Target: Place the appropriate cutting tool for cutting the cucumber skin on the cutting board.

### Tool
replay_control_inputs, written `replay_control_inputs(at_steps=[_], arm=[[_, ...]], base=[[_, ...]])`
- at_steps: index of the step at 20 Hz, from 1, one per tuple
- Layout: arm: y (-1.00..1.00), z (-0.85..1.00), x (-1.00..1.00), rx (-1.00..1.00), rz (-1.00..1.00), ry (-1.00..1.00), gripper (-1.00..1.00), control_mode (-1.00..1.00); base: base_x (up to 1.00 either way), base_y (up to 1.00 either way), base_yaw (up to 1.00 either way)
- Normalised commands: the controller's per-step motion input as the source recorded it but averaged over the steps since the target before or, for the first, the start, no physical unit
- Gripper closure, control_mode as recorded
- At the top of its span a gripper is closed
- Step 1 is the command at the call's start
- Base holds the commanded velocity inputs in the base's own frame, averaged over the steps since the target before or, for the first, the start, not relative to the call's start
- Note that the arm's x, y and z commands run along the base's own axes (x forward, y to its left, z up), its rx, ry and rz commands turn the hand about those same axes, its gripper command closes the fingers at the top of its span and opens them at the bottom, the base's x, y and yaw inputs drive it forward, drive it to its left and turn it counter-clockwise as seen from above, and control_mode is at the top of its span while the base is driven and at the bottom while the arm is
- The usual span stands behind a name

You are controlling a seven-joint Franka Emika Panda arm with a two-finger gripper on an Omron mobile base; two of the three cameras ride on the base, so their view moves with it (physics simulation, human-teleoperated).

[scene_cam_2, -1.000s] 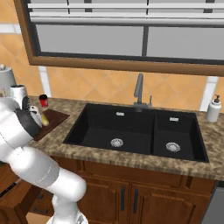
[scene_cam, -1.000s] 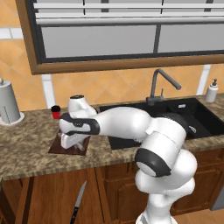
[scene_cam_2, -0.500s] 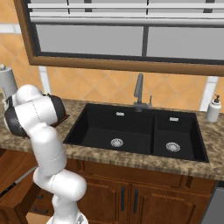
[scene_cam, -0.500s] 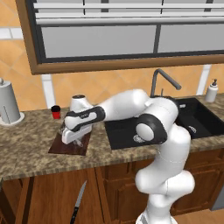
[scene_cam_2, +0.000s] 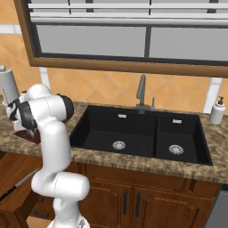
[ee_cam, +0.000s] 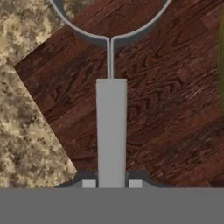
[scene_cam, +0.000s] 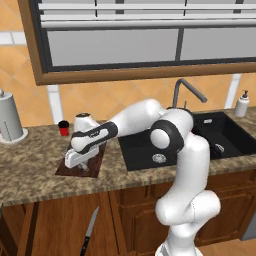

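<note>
The peeler (ee_cam: 111, 131) is clamped between the closed gripper (ee_cam: 111, 183) fingers, held above the cutting board (ee_cam: 166, 109), whose corner and edge are seen against the counter (ee_cam: 26, 140). Bare wood lies around it. From the left base, a knife (scene_cam: 89, 234) is seen below the counter.

Grey peeler (ee_cam: 111, 131), dark reddish-brown wood-grain cutting board (ee_cam: 175, 105), speckled tan-brown counter (ee_cam: 26, 144)
</note>
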Motion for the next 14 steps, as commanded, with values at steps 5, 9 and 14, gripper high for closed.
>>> replay_control_inputs(at_steps=[5, 9, 14], arm=[[0.0, -0.29, 0.05, 0.0, 0.0, 0.0, -1.0, -1.0], [0.0, 0.06, 0.04, 0.01, 0.0, 0.0, -1.0, -1.0], [-0.08, 0.95, -0.42, 0.08, 0.0, -0.03, -1.0, -1.0]], base=[[0.0, 0.0, 0.0], [0.0, 0.0, 0.0], [0.0, 0.0, 0.0]])
